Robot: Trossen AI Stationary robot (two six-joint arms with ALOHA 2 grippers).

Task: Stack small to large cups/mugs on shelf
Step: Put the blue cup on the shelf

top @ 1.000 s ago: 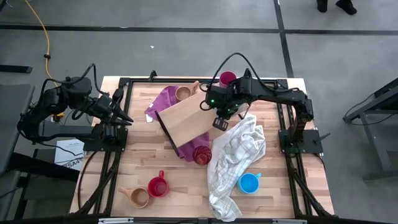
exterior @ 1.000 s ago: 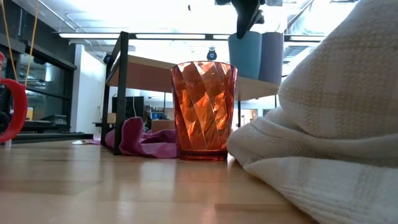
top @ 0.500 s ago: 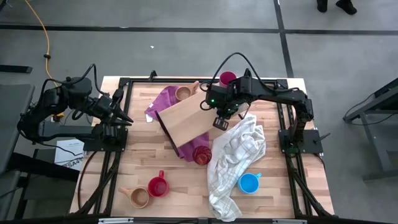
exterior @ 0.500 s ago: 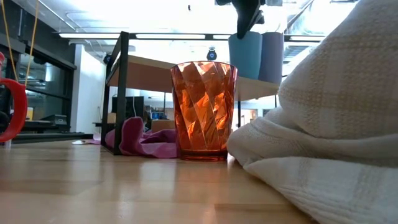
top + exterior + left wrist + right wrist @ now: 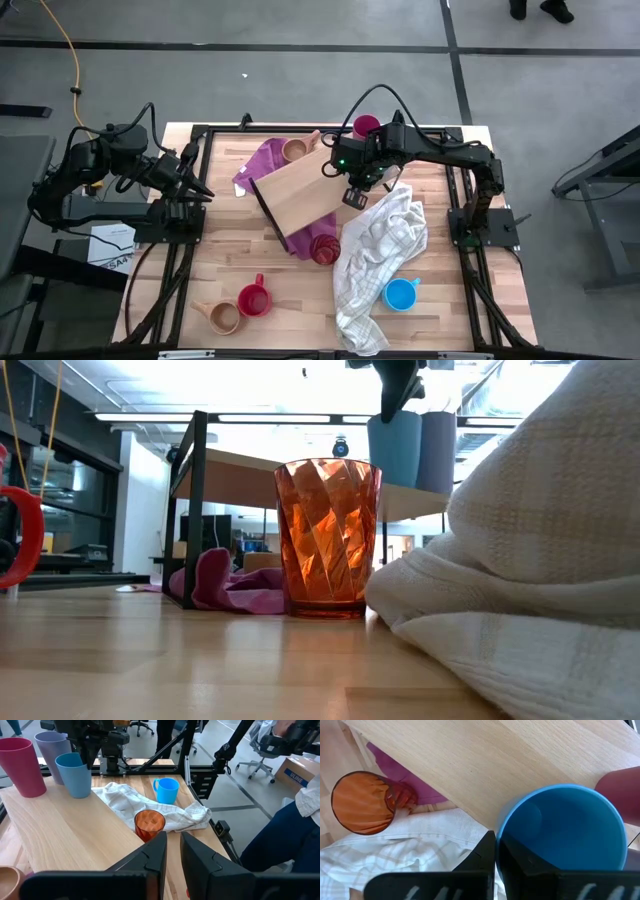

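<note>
A wooden bench (image 5: 220, 270) seen from above, with a dark robot arm on each side. The right pincer (image 5: 354, 193) hangs over the near-right edge of the shelf (image 5: 300, 195), a light-wood board on a thin black frame standing near the middle of the bench; its fingers are pinched tight on the rim of a blue tumbler (image 5: 562, 827) that stands on the shelf. From the low view, the blue tumbler (image 5: 394, 448) stands just beside a lavender tumbler (image 5: 436, 452) on the board, and the left wrist view shows a magenta tumbler (image 5: 21, 766) close by them. The left pincer (image 5: 200, 188) waits at the bench's left edge, well apart from the cups, fingers narrowly parted and holding nothing. On the bench, an orange faceted tumbler (image 5: 323, 249) stands just in front of the shelf, touching a white checked towel (image 5: 375, 260). A blue mug (image 5: 401, 294) sits beside the towel, a red mug (image 5: 253, 299) and a tan mug (image 5: 222, 318) near the front, another tan mug (image 5: 296, 150) behind the shelf on a purple cloth (image 5: 262, 160).
</note>
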